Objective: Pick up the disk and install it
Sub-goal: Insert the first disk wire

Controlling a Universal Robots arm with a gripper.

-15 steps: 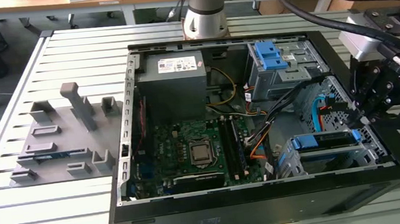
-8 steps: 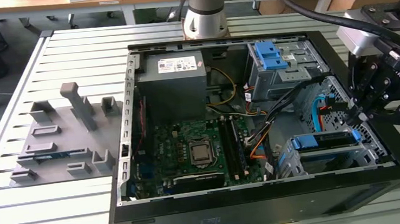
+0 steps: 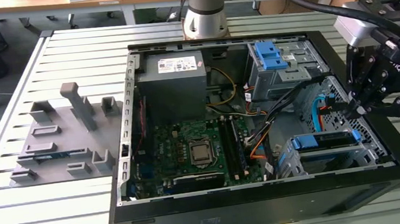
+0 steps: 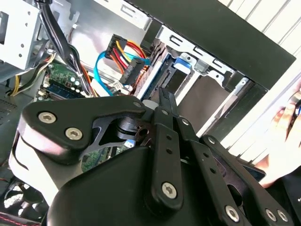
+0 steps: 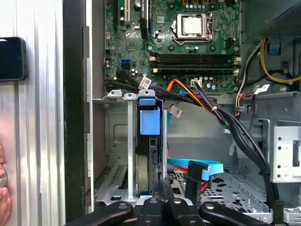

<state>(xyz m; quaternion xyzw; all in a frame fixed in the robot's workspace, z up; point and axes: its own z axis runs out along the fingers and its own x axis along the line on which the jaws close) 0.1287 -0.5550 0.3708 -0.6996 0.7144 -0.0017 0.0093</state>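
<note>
Black gripper linkages crowd the foreground in both wrist views, and the gripper (image 5: 160, 200) stands right over the edge of the disk (image 5: 149, 155). Its jaws are shut, not clamped on the disk.

By size: the open computer case (image 3: 120, 151) lies on its side on a slatted metal table (image 3: 71, 47). Inside lie the motherboard (image 3: 189, 151) with its processor in the socket, a grey power supply (image 3: 175, 81), and a metal drive cage (image 3: 286, 63) with a blue latch. A grey plastic fixture block (image 3: 64, 134) sits on the table at the exterior view's left, right beside the case.

The disk, in its blue carrier, stands on edge in the drive bay (image 5: 117, 155) at the case's corner, between the bay's metal rails; it looks seated or nearly so.

Risks, as I judge them: a blue data cable (image 5: 197, 168) and a black cable bundle (image 5: 235, 127) pass just beside the bay, so a sideways drift could snag them. If the carrier is not fully latched, pulling away could tilt the disk. A hand (image 4: 282, 127) near the case edge is also close to the arm.
</note>
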